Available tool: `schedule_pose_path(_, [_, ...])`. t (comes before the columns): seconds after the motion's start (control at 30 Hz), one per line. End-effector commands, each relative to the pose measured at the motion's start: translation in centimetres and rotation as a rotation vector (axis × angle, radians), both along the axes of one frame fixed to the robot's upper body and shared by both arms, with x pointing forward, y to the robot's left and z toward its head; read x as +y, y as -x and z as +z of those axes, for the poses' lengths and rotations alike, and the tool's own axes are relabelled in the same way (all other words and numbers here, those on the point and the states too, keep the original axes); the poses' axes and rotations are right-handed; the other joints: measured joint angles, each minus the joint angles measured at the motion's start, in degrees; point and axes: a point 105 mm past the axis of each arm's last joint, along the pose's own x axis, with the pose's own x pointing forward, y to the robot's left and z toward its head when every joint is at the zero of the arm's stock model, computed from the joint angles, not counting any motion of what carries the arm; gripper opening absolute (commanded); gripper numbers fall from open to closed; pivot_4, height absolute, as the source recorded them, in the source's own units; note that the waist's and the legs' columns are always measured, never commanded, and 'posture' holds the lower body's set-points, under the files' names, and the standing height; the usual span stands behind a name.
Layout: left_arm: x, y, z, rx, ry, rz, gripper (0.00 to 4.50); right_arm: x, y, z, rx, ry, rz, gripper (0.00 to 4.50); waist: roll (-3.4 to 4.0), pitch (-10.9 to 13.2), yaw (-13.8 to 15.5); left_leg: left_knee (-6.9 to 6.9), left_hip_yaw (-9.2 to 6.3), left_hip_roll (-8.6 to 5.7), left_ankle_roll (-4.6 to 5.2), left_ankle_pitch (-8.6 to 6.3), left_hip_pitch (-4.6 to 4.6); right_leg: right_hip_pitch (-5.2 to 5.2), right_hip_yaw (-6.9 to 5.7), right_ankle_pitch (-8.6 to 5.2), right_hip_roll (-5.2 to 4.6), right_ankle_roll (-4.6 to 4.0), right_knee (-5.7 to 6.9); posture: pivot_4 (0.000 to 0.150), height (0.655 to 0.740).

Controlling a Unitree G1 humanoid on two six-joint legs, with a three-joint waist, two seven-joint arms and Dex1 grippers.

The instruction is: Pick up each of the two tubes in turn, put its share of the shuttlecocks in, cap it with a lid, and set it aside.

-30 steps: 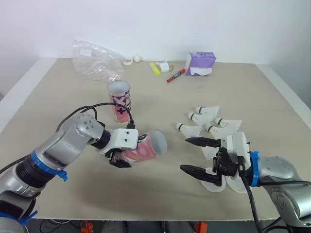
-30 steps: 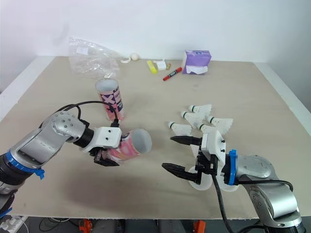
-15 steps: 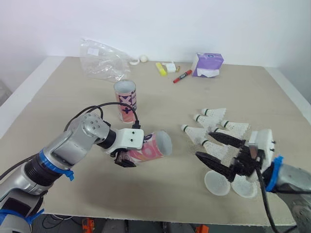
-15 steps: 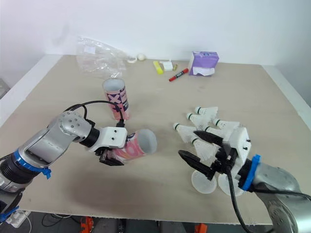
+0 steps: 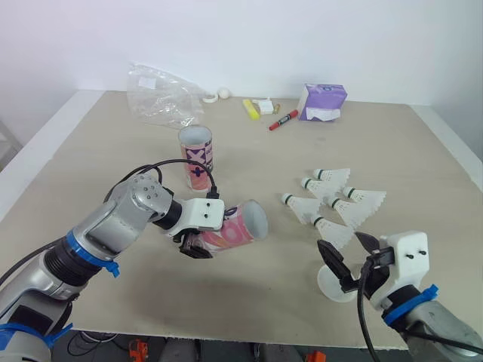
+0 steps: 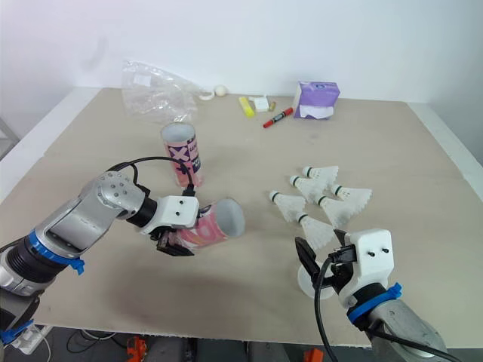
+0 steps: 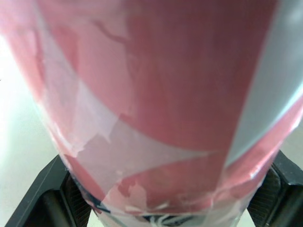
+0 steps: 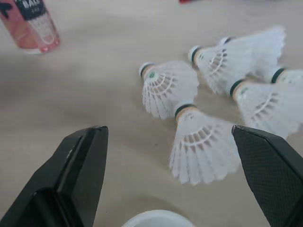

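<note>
Left wrist view: tube [image 7: 156,104] between fingers [image 7: 40,201]

From the head camera I make out only part of my left gripper [image 5: 195,247]: the pink tube [image 5: 230,230] it clamps covers the far finger, and on its wrist camera the tube's ends run off the picture. A white lid [image 5: 326,286], just on the near side of the shuttlecocks [image 5: 332,204], is half covered by the right gripper [image 5: 349,255] (that wrist camera crops a lid too). Far beyond the shuttlecocks, the small yellow and white bits [image 5: 256,107] are too small for me to name. The standing tube [image 8: 31,23] is cropped on the right wrist camera.
</note>
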Motion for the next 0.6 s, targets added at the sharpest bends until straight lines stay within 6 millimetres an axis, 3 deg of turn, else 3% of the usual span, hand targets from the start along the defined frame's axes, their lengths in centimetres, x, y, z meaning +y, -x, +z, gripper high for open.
schedule_pose_path(0.03, [-0.2, -0.3, -0.1, -0.012, -0.010, 0.002, 3.83, 1.6, -0.2, 0.2, -0.008, -0.029, -0.007, 4.50, 0.01, -0.04, -0.02, 0.00, -0.02, 0.01, 0.00, 0.00, 0.01, 0.00, 0.00, 0.00, 0.01, 0.00, 0.00, 0.150, 0.7400])
schedule_pose_path(0.6, [0.1, 0.0, 0.0, -0.009, -0.002, 0.026, 3.83, 0.9, -2.5, -1.6, 0.032, -0.096, -0.123, 4.50, 0.07, -0.07, -0.06, -0.04, -0.07, -0.02, 0.03, 0.02, -0.02, 0.00, 0.00, -0.03, 0.00, -0.02, -0.01, 0.150, 0.7400])
